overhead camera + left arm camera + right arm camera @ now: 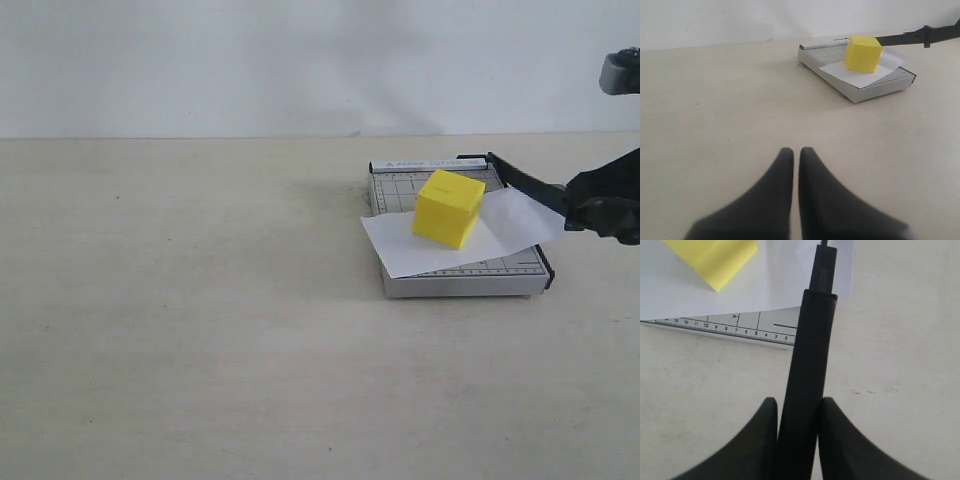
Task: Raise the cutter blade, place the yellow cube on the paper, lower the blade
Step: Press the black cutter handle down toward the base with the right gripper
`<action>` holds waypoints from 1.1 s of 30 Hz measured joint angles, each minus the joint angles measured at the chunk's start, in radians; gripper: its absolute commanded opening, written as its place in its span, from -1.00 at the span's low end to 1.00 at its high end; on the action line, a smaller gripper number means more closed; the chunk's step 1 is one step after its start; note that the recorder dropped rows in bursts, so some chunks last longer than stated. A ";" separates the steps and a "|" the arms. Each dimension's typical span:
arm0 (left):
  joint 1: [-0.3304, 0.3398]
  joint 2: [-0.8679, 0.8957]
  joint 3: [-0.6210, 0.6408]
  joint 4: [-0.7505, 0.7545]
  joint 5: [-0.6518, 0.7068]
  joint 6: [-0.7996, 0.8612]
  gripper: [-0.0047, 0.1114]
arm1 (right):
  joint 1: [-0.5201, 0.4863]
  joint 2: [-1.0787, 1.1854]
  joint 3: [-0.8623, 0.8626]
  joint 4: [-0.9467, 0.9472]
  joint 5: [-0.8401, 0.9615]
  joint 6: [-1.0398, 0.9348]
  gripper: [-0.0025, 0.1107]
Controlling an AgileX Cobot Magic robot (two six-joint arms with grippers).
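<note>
The yellow cube rests on the white paper, which lies across the grey trimmer base. The cutter blade is held up off the base, slanting from its hinge at the back toward the right. My right gripper is shut on the blade's thick black handle, which passes between its fingers. The cube and paper show beyond the handle. My left gripper is shut and empty over bare table, far from the cube and the base.
A pale wall stands behind the table. Part of a grey arm shows at the upper right edge. The ruler scale runs along the trimmer's edge.
</note>
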 measured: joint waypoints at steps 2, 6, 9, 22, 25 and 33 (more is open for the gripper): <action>0.000 0.000 0.000 0.003 0.000 0.000 -0.83 | 0.000 -0.003 0.036 0.008 -0.032 0.000 -0.81; 0.000 0.000 0.000 0.005 -0.007 0.002 -0.83 | 0.000 -0.009 0.106 0.031 -0.104 -0.004 -0.81; 0.000 0.000 0.000 0.007 -0.007 0.004 -0.83 | 0.000 -0.009 0.145 0.045 -0.145 -0.008 -0.81; 0.006 0.000 0.000 0.007 -0.007 0.004 -0.83 | 0.000 0.002 0.263 0.090 -0.291 -0.013 -0.81; 0.018 0.000 0.000 0.007 -0.009 0.004 -0.83 | 0.000 0.050 0.263 0.091 -0.296 -0.016 -0.81; 0.009 -0.002 0.000 0.007 -0.010 0.004 -0.83 | 0.000 0.095 0.271 0.091 -0.318 -0.022 -0.81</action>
